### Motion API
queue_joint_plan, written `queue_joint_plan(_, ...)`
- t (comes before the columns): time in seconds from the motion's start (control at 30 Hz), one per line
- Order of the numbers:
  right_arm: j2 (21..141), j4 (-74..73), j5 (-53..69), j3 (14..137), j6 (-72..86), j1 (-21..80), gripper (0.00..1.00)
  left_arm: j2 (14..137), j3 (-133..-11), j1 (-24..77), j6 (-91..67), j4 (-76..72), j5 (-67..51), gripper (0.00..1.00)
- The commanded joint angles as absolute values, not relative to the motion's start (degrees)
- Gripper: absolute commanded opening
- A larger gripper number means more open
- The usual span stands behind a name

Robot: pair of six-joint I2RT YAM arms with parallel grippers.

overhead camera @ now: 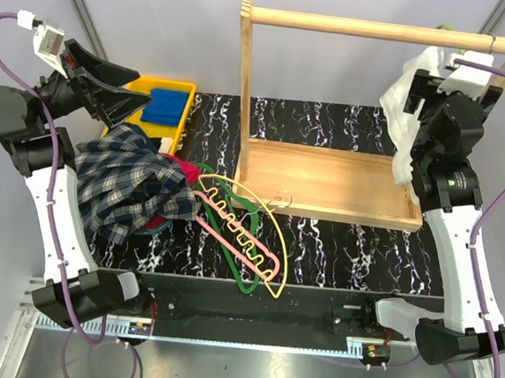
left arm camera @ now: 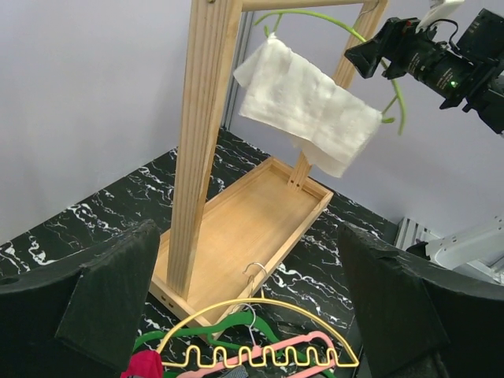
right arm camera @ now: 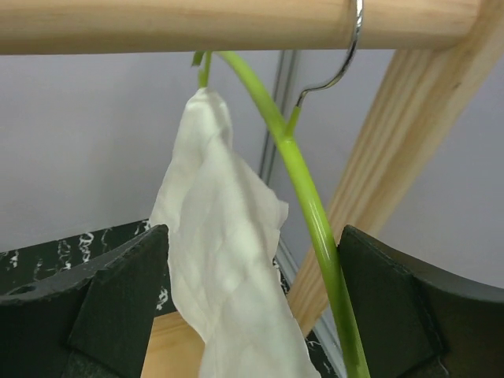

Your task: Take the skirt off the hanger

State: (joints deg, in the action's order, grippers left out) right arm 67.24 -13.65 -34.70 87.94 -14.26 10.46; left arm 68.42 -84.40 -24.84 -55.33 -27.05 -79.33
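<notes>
The plaid cloth [overhead camera: 127, 187] lies in a heap at the table's left. The pale yellow hanger [overhead camera: 252, 208] lies flat just to its right, on top of a pink hanger [overhead camera: 235, 238] and a green hanger [overhead camera: 246, 281]; its left end reaches the heap's edge. In the left wrist view the yellow hanger [left arm camera: 260, 301] lies bare below my open, empty left gripper [left arm camera: 248, 234]. That gripper [overhead camera: 134, 92] hovers above and behind the plaid cloth. My right gripper [overhead camera: 421, 87] is open up at the rack, its jaws standing either side of a white garment [right arm camera: 228, 260] on a hung green hanger [right arm camera: 309, 206].
A wooden rack with a top rod [overhead camera: 373, 27] and a base tray [overhead camera: 324, 182] stands at centre right. A yellow bin [overhead camera: 183, 87] with a blue item [overhead camera: 165, 105] sits at back left. A red cloth [overhead camera: 186, 172] lies beside the plaid cloth.
</notes>
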Motion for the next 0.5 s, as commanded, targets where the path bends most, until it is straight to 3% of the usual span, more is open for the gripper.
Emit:
queue_joint_plan(0.0, 68.6, -15.0, -26.5, 90.1, -8.2, 10.2, 0.92, 68.0, -84.8, -25.0, -56.8, -31.0, -78.2, 0.99)
queue_joint_plan(0.17, 69.8, -16.1, -21.4, 91.2, -3.1, 10.2, 0.87, 68.3, -85.2, -25.0, -57.0, -31.2, -77.9, 0.99)
queue_joint_plan(0.47, 69.2, -12.5, -25.0, 88.9, -7.7, 10.2, 0.85, 68.1, -84.5, -25.1, -56.6, -30.2, -78.1, 0.99)
